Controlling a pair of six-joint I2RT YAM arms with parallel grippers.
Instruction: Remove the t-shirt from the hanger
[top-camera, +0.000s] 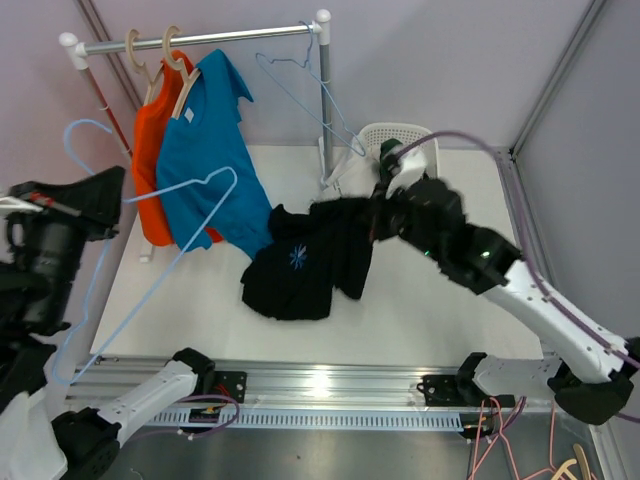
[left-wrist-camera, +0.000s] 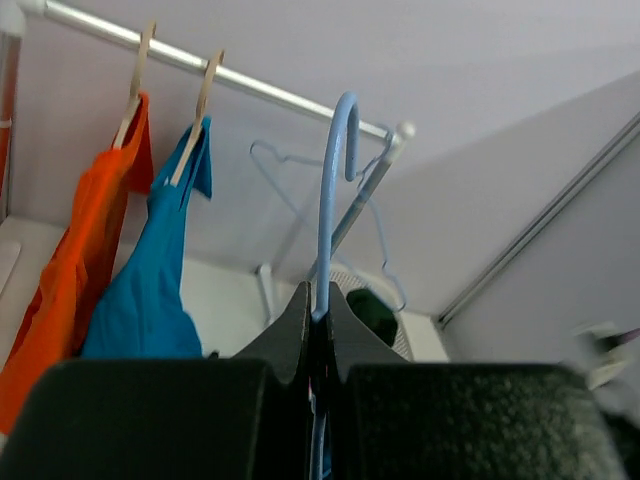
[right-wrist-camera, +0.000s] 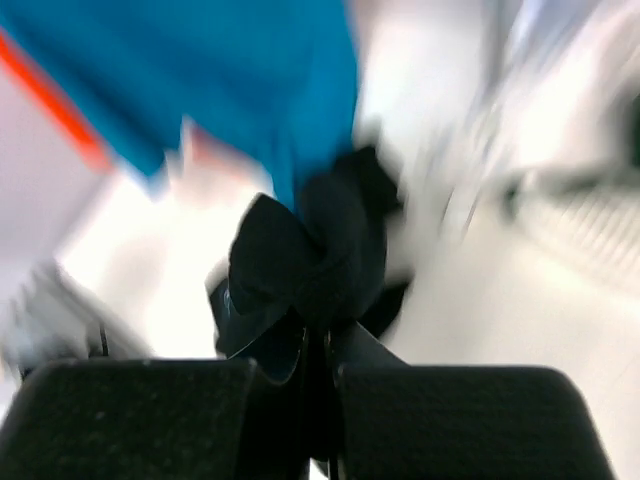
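Observation:
The black t-shirt (top-camera: 300, 262) with a small blue print is off the hanger. It hangs from my right gripper (top-camera: 380, 215) and drapes down onto the white table. My right gripper is shut on a bunch of its cloth, which also shows in the right wrist view (right-wrist-camera: 315, 245) just above the gripper (right-wrist-camera: 318, 335). My left gripper (top-camera: 117, 188) is shut on the bare light-blue wire hanger (top-camera: 170, 189) and holds it up at the far left, away from the shirt. In the left wrist view the hanger's hook (left-wrist-camera: 335, 170) rises from the closed gripper (left-wrist-camera: 318, 300).
A clothes rack (top-camera: 240, 37) stands at the back. It holds an orange t-shirt (top-camera: 148, 150) and a blue t-shirt (top-camera: 210, 160) on wooden hangers, plus a second bare wire hanger (top-camera: 300, 95). A white basket (top-camera: 400, 135) stands at the back right. The enclosure walls are close.

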